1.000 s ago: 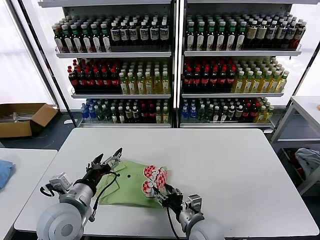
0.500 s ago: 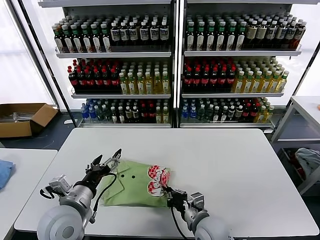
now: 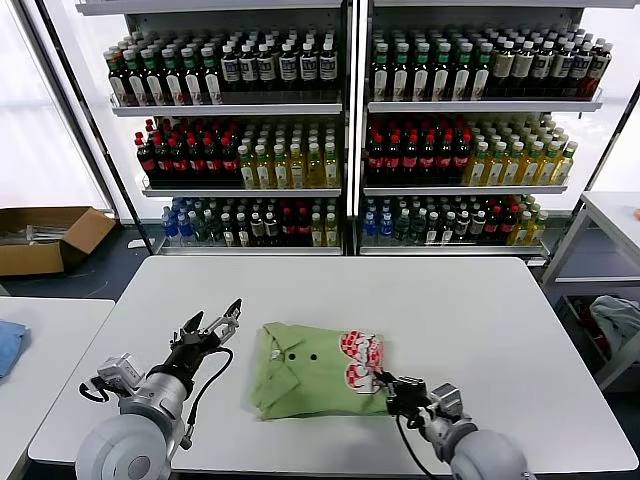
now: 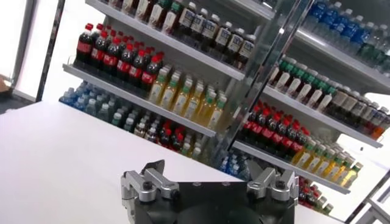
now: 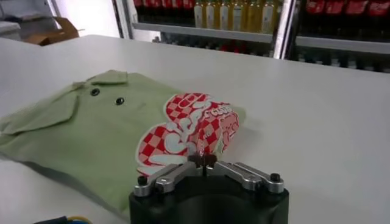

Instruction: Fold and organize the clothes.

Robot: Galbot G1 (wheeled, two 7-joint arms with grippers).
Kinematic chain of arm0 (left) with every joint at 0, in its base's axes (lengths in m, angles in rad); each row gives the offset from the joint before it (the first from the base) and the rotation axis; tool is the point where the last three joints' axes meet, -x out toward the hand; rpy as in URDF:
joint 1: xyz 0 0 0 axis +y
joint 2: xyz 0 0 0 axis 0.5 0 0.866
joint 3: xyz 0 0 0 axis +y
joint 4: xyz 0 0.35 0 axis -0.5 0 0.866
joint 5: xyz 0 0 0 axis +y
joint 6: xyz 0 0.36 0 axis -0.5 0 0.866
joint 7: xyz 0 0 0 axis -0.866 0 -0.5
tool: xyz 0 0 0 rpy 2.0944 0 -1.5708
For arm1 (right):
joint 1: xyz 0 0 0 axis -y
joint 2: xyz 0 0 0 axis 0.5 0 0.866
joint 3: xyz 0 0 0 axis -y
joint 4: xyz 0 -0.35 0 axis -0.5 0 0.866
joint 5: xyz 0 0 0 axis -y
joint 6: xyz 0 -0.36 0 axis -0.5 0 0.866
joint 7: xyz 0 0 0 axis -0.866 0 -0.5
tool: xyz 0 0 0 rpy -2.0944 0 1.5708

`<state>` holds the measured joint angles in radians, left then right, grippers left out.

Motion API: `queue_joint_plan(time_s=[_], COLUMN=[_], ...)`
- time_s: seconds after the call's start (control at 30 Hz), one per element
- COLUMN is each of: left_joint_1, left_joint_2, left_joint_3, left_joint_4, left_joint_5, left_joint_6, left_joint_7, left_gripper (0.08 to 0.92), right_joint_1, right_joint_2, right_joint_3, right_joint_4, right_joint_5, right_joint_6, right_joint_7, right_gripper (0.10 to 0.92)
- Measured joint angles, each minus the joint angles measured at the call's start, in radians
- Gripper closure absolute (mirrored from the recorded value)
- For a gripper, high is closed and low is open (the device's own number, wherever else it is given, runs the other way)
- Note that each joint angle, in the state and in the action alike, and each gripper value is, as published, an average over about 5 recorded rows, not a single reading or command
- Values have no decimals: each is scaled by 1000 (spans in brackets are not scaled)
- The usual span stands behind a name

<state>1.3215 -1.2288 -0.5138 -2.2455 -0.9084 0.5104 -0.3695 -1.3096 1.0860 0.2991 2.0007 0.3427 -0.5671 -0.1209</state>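
Right hand (image 3: 392, 384) pinches polo shirt (image 3: 305, 372) edge; left hand (image 3: 212, 325) gapes beside.

I stand in what looks like a shop mock-up: at my twelve o'clock, tall shelving (image 3: 350, 130) packed with rows of bottled drinks (image 3: 230, 150) rises behind my white counter (image 3: 430, 310), and a cardboard box (image 3: 45, 238) sits on the floor at ten.
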Motion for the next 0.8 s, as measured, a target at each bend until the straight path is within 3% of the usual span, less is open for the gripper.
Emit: queue_joint_plan(time_s=[0.17, 0.8], left_joint_1=[0, 29], left_joint_2=[-9, -2], left_joint_3=[6, 9], left_joint_4=[1, -11], left_joint_5=[3, 11], left_joint_6=[3, 3], left_joint_7=[4, 25], left_gripper=[177, 177], right_joint_1=[-23, 28], right_joint_2=[-42, 56], right_joint_3=[57, 31], right_joint_4=[-1, -34], right_joint_5=[1, 0], right_joint_6=[16, 134], right_joint_7=[-17, -20], right_gripper=[866, 316])
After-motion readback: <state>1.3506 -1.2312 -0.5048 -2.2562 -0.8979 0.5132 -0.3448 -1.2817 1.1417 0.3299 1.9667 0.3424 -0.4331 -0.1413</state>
